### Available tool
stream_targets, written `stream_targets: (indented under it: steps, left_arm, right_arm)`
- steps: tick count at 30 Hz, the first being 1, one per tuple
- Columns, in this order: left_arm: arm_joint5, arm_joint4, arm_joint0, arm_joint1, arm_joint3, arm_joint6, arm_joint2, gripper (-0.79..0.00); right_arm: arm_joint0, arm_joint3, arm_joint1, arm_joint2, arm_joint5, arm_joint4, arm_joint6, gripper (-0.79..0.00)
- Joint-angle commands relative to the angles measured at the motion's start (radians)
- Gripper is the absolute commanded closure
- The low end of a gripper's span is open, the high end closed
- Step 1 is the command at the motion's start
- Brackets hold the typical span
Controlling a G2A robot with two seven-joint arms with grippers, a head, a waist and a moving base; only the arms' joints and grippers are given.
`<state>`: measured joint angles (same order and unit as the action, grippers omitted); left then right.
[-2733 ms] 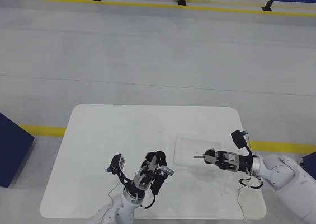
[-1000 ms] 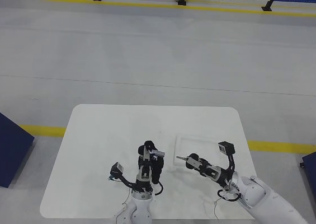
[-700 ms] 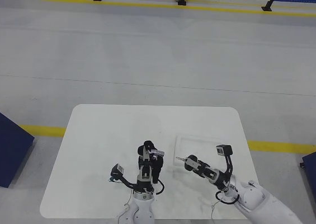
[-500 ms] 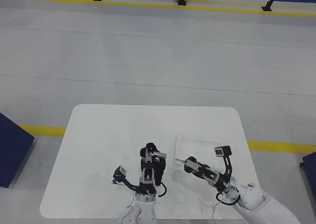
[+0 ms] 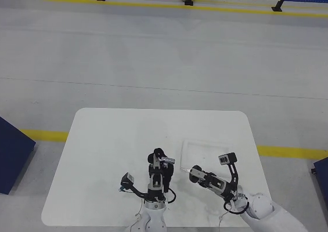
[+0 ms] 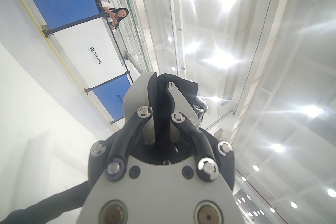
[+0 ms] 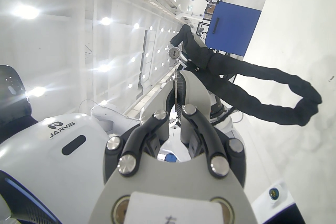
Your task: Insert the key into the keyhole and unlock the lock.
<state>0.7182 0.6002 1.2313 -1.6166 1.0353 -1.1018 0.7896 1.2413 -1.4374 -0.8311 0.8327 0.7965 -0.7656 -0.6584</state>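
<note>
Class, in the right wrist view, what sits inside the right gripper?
A thin silver metal key is pinched inside the right gripper, pointing toward the round silver lock. Its head is covered by the fingers.

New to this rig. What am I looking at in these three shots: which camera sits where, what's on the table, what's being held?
This is a two-armed robot working at a white table. The wide shot comes from a camera on the robot above its arms, looking down. The other two come from a camera on each wrist, looking along that arm's own gripper. Both are tilted upward, so the hall ceiling fills the background.

In the top view the left gripper is shut on a small metal lock. The right gripper is shut on the key, which points toward the lock. It is not yet inserted, and a gap shows between them. The right wrist view looks along the key's blade at the lock's round face ahead.

On the table there is a faint rectangular outline.
</note>
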Motion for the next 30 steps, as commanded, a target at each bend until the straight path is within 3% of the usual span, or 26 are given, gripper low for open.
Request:
stream_targets:
  steps: [1,10,19,30]
  left_arm:
    - [0.005,0.001,-0.001,-0.001,-0.003,0.005,0.002,0.0]
    - [0.005,0.001,-0.001,-0.001,-0.003,0.005,0.002,0.0]
    - [0.005,0.001,-0.001,-0.001,-0.003,0.005,0.002,0.0]
    - [0.005,0.001,-0.001,-0.001,-0.003,0.005,0.002,0.0]
  right_arm:
    - [0.0,0.0,0.0,0.0,-0.003,-0.002,-0.001,0.0]
    - [0.001,-0.001,-0.001,0.001,-0.008,-0.002,0.002,0.0]
    - [0.008,-0.043,-0.016,0.027,-0.14,-0.044,0.011,0.0]
    - [0.032,-0.059,-0.032,0.065,-0.178,-0.057,-0.019,0.0]
